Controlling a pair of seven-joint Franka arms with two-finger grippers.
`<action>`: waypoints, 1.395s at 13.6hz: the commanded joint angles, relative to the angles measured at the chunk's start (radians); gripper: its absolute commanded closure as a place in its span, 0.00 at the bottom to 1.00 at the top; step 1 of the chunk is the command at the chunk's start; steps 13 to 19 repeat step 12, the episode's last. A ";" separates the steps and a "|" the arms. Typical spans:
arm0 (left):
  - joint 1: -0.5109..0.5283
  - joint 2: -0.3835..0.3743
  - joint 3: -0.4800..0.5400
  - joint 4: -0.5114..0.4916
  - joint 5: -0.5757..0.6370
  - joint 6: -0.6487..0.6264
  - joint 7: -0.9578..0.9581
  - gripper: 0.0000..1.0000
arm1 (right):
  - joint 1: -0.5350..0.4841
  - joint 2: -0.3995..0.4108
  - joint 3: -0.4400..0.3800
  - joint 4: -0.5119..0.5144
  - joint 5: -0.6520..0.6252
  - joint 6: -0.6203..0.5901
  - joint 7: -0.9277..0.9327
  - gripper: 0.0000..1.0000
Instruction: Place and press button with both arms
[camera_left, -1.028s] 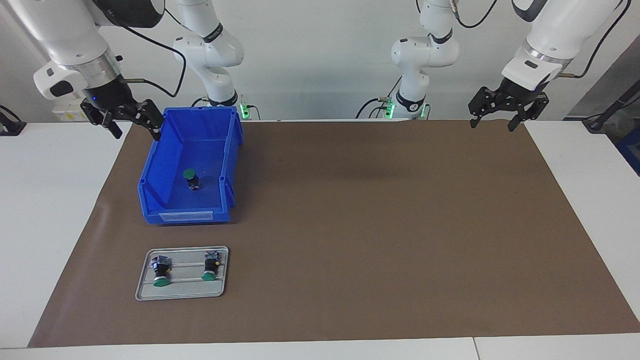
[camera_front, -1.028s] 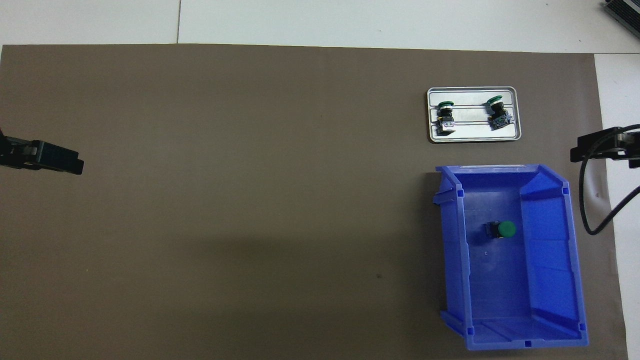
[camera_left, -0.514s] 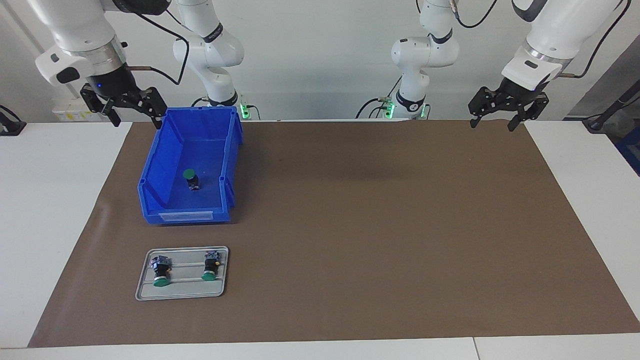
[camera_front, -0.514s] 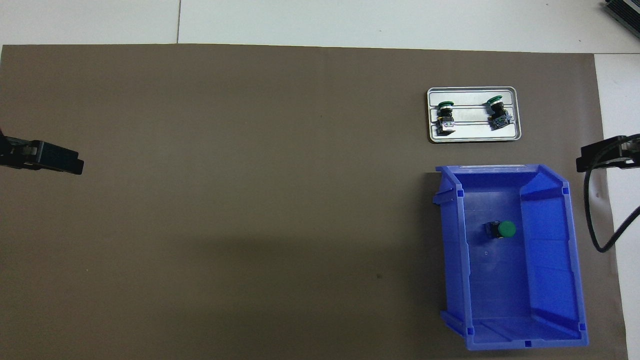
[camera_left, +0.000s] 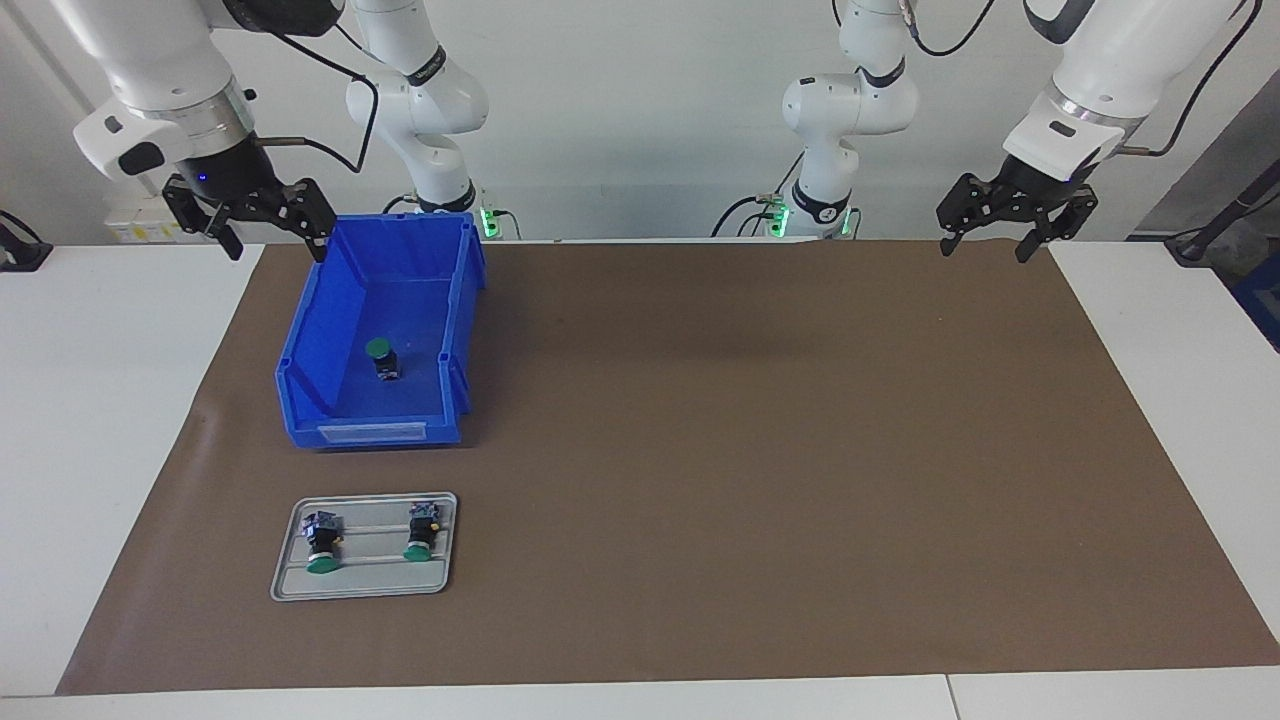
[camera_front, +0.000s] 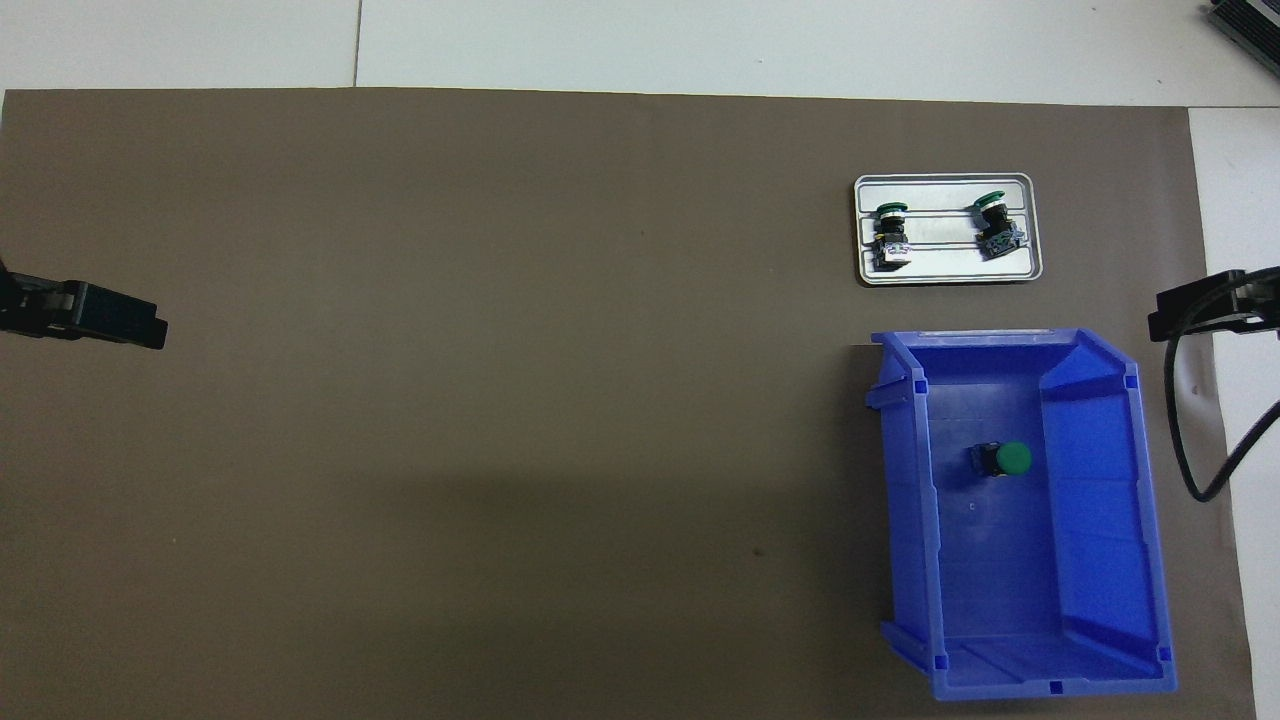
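Note:
One green-capped button (camera_left: 381, 357) (camera_front: 1003, 459) lies on the floor of the blue bin (camera_left: 370, 432) (camera_front: 1100, 480). Two more buttons (camera_left: 322, 545) (camera_left: 420, 535) lie on the grey metal tray (camera_left: 365, 585) (camera_front: 950, 270), which sits farther from the robots than the bin. My right gripper (camera_left: 275, 240) hangs open and empty in the air just outside the bin, over the mat's edge at the right arm's end. At the left arm's end my left gripper (camera_left: 983, 245) waits open and empty above the mat's edge.
A brown mat (camera_left: 750, 450) covers most of the white table (camera_left: 100, 400). A black cable (camera_front: 1190, 440) loops down from the right arm beside the bin. Both arm bases (camera_left: 825, 205) stand at the robots' edge of the table.
My right gripper has risen a little beside the bin and levelled out. The left gripper, the buttons, the bin and the tray have not moved.

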 joint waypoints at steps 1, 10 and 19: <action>0.013 -0.029 -0.006 -0.034 -0.004 0.011 0.010 0.00 | -0.005 0.001 0.006 -0.005 -0.013 0.015 -0.021 0.00; 0.013 -0.029 -0.006 -0.034 -0.004 0.011 0.010 0.00 | -0.012 -0.004 0.006 -0.007 0.007 0.015 0.038 0.00; 0.013 -0.029 -0.006 -0.034 -0.004 0.011 0.010 0.00 | -0.012 -0.004 0.006 -0.007 0.006 0.015 0.028 0.00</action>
